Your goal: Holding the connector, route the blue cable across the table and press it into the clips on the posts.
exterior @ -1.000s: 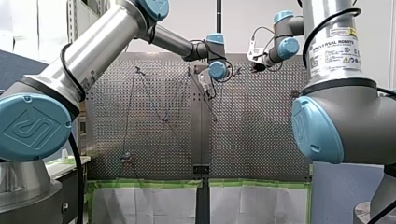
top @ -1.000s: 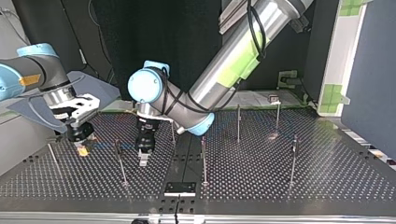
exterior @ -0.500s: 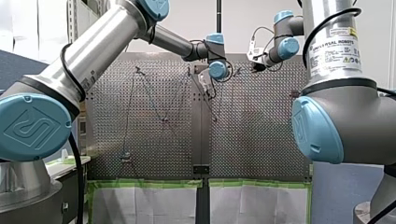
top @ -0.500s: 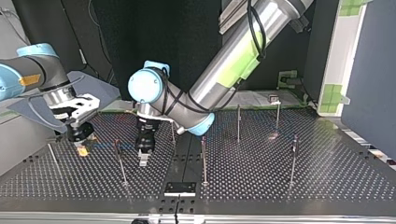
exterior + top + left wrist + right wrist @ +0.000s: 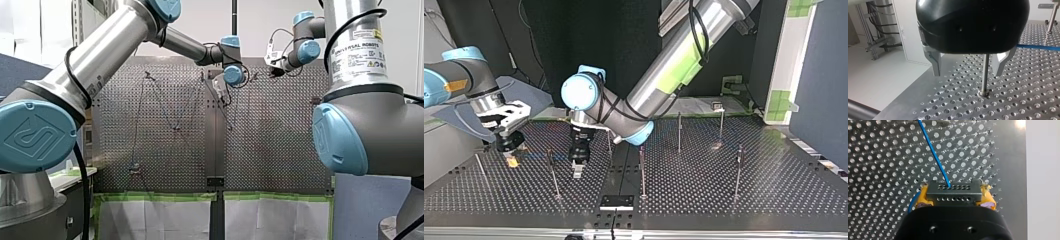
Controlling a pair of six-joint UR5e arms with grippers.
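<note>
Robotics lab: perforated table [image 5: 774, 195], posts [image 5: 679, 132], robot arms [image 5: 674, 60].

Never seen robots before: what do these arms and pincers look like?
Silver tubes, pale-blue joint caps, black cables; my right arm bears a Universal Robots label. My left pincer: black, metal fingers. My right pincer: black, yellow pads.

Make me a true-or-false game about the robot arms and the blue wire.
1. My right end effector clamps a dark rectangular connector between yellow pads. True.
2. The thin cable leaving the connector is red. False: the cable is blue.
3. My left end effector is shut on the cable. False: it is open, metal fingers either side of a thin metal post.
4. The silver table is full of small holes. True.
</note>
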